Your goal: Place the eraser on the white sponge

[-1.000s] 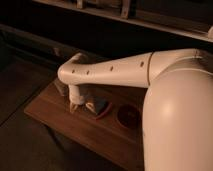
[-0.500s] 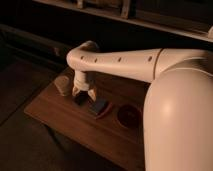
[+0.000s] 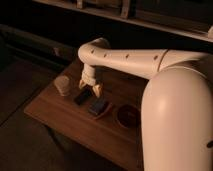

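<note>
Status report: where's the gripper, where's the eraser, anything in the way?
Gripper high over the table, well above the eraser. Eraser beside the white sponge, not on it. Nothing between them.

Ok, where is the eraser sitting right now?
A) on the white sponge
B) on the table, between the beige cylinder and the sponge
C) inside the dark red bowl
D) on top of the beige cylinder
B: the eraser lies on the table, between the beige cylinder and the white sponge, with the gripper well above it.
</note>
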You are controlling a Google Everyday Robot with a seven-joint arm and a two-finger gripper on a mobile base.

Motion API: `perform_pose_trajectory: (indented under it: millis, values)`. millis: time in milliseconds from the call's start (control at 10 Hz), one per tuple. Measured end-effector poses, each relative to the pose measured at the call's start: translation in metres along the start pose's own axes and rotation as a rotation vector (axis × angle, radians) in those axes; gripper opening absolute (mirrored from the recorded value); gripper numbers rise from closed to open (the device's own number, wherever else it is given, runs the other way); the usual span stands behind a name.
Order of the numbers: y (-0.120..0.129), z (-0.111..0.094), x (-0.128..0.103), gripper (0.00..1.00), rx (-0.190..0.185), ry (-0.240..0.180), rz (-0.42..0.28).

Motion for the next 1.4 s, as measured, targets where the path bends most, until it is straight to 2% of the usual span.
perform_pose_trajectory:
  millis: [200,400,900,1000,1400]
  values:
    - [0.014,0.002,-0.013,0.65,0.024,0.000,-0.036]
    - [0.031,0.013,-0.019,0.65,0.042,0.010,-0.074]
    - [0.061,0.071,-0.014,0.65,0.060,0.086,-0.153]
    - [0.062,0.084,-0.015,0.65,0.078,0.099,-0.168]
    - [0.063,0.109,-0.023,0.65,0.109,0.128,-0.179]
